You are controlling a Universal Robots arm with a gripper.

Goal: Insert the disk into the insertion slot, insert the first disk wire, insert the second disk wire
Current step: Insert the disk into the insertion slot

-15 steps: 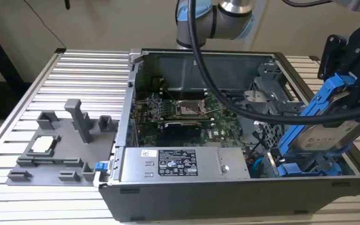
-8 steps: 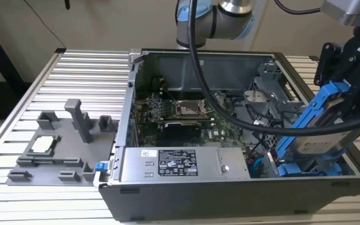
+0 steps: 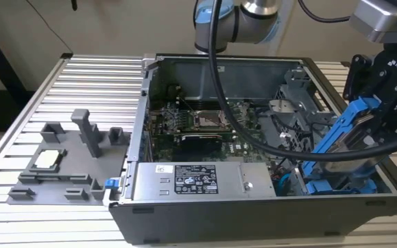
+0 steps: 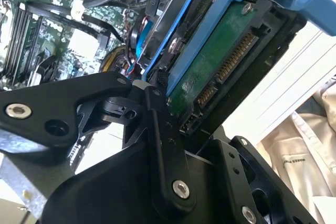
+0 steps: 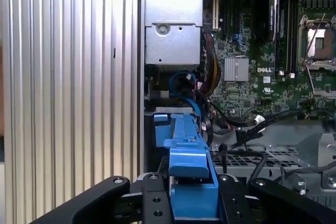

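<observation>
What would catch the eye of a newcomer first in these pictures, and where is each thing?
The bright blue carrier of the disk stands out most: the gripper is shut on it and holds it tilted over the open computer case, at the exterior view's right. Next come the green motherboard inside the case, and the grey metal box with its black-and-white sticker along the case's near wall.

Exterior view high; both wrist views near disk [image 4: 215, 56]

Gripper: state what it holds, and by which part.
The gripper holds the disk, clamped across the sides of its blue carrier bracket near the upper end.
</observation>
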